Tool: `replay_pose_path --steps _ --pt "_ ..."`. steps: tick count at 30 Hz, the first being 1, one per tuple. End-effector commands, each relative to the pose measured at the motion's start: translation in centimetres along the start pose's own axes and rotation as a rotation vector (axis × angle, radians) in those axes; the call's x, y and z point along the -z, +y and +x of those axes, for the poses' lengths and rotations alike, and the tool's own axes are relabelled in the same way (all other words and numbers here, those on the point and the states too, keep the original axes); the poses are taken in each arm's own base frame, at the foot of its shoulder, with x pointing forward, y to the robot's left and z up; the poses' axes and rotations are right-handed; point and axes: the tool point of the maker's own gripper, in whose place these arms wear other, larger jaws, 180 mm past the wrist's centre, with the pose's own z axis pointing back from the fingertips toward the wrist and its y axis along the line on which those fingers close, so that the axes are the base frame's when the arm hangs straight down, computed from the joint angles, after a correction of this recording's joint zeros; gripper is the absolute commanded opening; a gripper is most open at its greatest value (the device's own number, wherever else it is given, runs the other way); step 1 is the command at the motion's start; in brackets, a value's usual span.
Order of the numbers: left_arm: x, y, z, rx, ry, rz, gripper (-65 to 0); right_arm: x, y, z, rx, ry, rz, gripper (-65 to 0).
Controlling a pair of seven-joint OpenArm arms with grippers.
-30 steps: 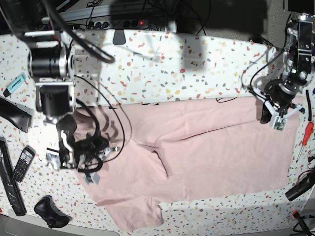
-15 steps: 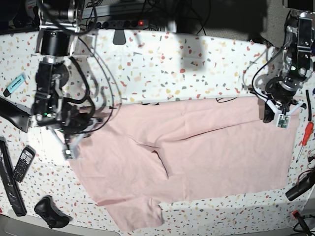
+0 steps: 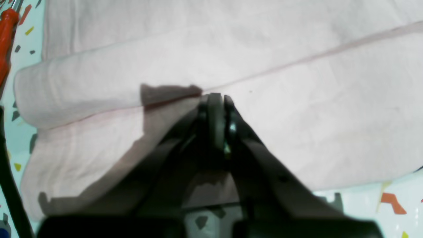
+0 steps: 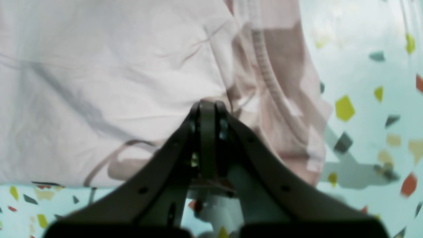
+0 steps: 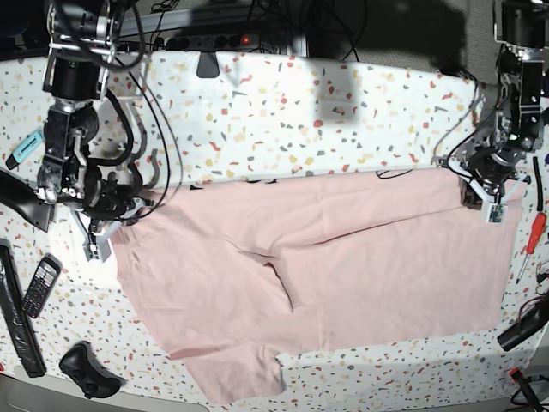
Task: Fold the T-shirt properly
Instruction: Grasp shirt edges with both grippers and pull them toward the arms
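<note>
While the left wrist view looks down on the T-shirt (image 3: pixel 264 66), the left gripper (image 3: pixel 214 99) has its jaws closed together, their tips at a seam line of the cloth; whether any fabric is pinched between them cannot be told. A red screwdriver (image 3: pixel 6 39) lies at the frame's far left on the speckled bench (image 3: pixel 396 211).

From the right wrist view, the right gripper (image 4: pixel 207 105) likewise shows its jaws shut, resting over pink cloth near a hemmed edge.

Seen from the base view, the T-shirt (image 5: pixel 343 266) lies spread plain-side up across the bench (image 5: pixel 343 112), the right gripper (image 5: pixel 96 245) at its left corner, the left gripper (image 5: pixel 491 206) at its upper right corner. A phone (image 5: pixel 39 286) lies well apart at far left.
</note>
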Motion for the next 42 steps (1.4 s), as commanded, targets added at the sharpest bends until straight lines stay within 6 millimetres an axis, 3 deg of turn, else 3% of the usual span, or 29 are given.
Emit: replay_pose_path --steps 1,6,15,22,33,42 --pt "-0.4 0.8 0.4 0.014 -0.009 0.012 -65.0 -0.4 -0.7 0.5 -0.014 -0.006 -0.014 -65.0" --pt "-1.3 0.4 -2.5 0.028 0.040 -0.012 -65.0 -1.1 -1.2 -2.8 -0.062 0.042 -0.001 -65.0" --pt "-3.6 -0.1 -7.3 0.088 0.143 -0.100 -65.0 -4.8 -2.0 -7.4 -0.111 0.058 -0.053 -65.0" --pt "-5.7 -2.1 -11.1 0.068 0.225 -0.196 -65.0 -7.9 -3.5 -10.5 -0.055 0.059 -0.090 -65.0" --pt "-11.1 -6.3 -14.0 0.141 0.299 -0.290 -65.0 -10.6 -3.9 -14.2 -0.053 0.110 -0.122 -65.0" --pt "-13.3 -6.8 -16.9 0.165 0.375 -0.305 -65.0 -13.4 -4.5 -16.0 -0.021 0.126 -0.145 -65.0"
